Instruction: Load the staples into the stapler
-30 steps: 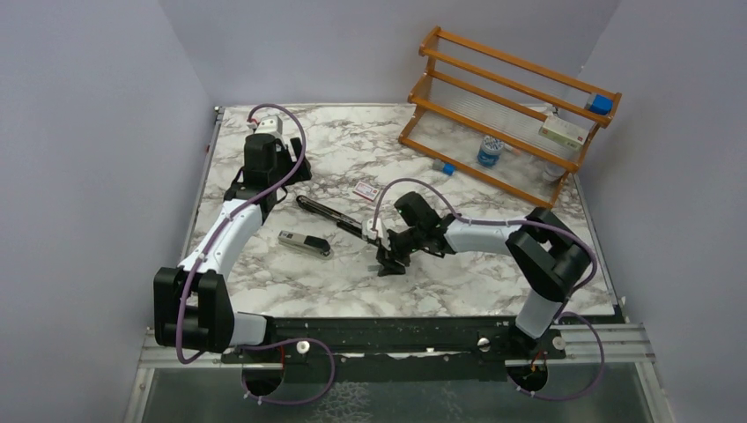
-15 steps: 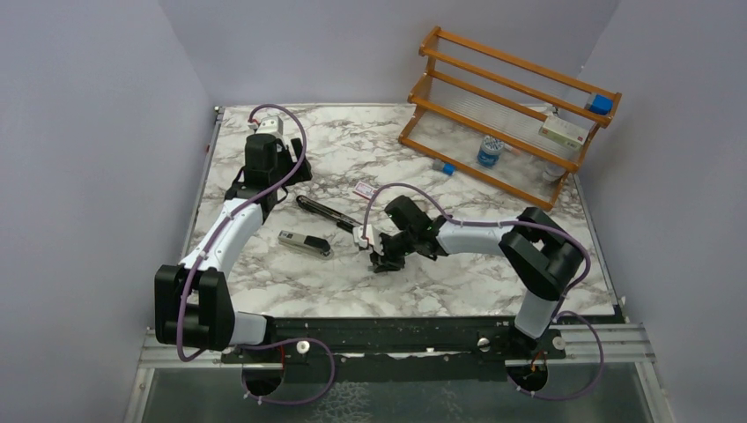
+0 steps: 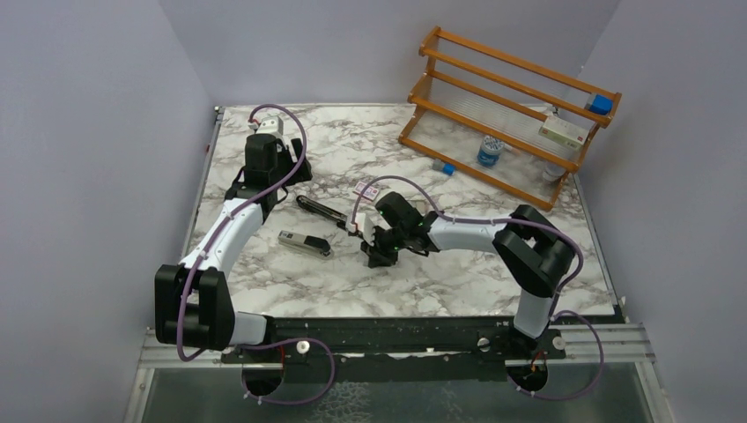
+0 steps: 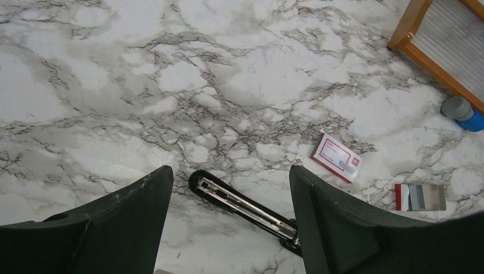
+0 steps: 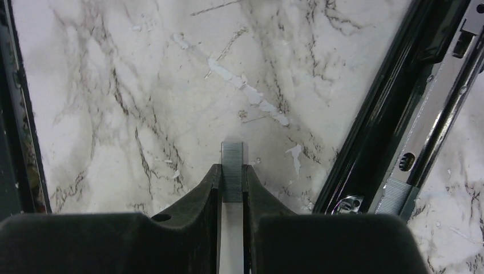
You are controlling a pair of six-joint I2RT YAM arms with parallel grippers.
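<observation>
Clamping grey staple strip [image 5: 232, 153], right claw [image 5: 232, 172], black stapler [image 4: 245, 206] open beside, left claw [image 4: 229, 169] apart

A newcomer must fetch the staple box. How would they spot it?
Start at the wooden rack in the table's far right corner and come toward the middle. The box lies flat just beyond the long black stapler. It is small, with a white, red-bordered label.

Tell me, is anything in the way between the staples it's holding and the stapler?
Nothing visible is. The right gripper pinches the staples, and only bare table lies between them and the open stapler beside them.
</observation>
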